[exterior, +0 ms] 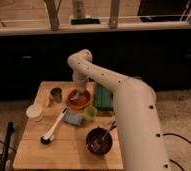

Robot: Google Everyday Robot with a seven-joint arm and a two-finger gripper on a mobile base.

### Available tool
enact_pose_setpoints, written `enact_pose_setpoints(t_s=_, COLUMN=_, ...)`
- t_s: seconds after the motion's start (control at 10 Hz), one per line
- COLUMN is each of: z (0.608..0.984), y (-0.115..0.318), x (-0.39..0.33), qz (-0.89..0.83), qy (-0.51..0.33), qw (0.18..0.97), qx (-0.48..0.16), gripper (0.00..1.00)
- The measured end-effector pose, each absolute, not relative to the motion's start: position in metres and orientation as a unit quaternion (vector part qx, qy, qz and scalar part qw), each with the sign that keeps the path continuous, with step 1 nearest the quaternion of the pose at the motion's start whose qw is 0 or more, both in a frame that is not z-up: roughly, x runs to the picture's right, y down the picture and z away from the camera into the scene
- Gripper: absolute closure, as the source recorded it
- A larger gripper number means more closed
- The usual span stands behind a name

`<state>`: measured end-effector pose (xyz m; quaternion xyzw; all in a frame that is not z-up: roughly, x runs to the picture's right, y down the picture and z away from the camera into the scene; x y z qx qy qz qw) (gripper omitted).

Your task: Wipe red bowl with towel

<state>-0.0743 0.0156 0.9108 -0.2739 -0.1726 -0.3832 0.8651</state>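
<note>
The red bowl sits on the wooden table near its far middle. My white arm reaches over from the right and bends down into the bowl. My gripper is inside the bowl, at its left part, with a pale towel under it against the bowl's inside. The arm's wrist hides the fingers.
A metal cup stands left of the bowl, a white cup further left. A green block lies to the right. A blue sponge, a small green cup, a white-handled brush and a dark bowl with a spoon lie in front.
</note>
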Motion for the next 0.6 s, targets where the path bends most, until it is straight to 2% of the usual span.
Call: enact_pose_setpoints(t_s=0.6, z=0.9106, y=0.0166, x=-0.0759, qz=-0.383, qy=-0.174, qw=0.865, qx=-0.275, gripper=1.00)
